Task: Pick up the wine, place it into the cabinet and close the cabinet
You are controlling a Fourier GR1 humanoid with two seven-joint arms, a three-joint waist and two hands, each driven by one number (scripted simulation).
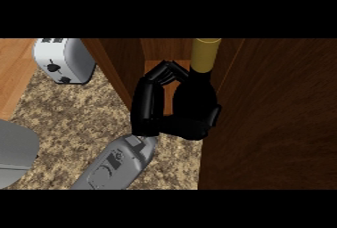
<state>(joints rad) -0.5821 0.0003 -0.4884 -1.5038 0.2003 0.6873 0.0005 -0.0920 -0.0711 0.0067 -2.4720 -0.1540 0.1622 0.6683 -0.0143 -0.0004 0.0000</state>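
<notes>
The wine bottle (197, 95) has a dark body and a gold neck (205, 53). It stands upright in the opening of the dark wood cabinet (121, 67), between the cabinet's left wall and a broad wood panel (276, 116) on the right. My left hand (187, 124) is shut on the bottle's body, with its fingers (150, 91) curled round the left side and its grey forearm (115, 167) coming up from the lower edge. The bottle's base is hidden behind the hand. My right hand does not show.
A white toaster (63, 60) stands on the speckled stone counter (72, 120) at the upper left, close to the cabinet's left wall. A light wood surface (13, 71) borders the counter at the far left. A grey rounded shape (13, 153) sits at the left edge.
</notes>
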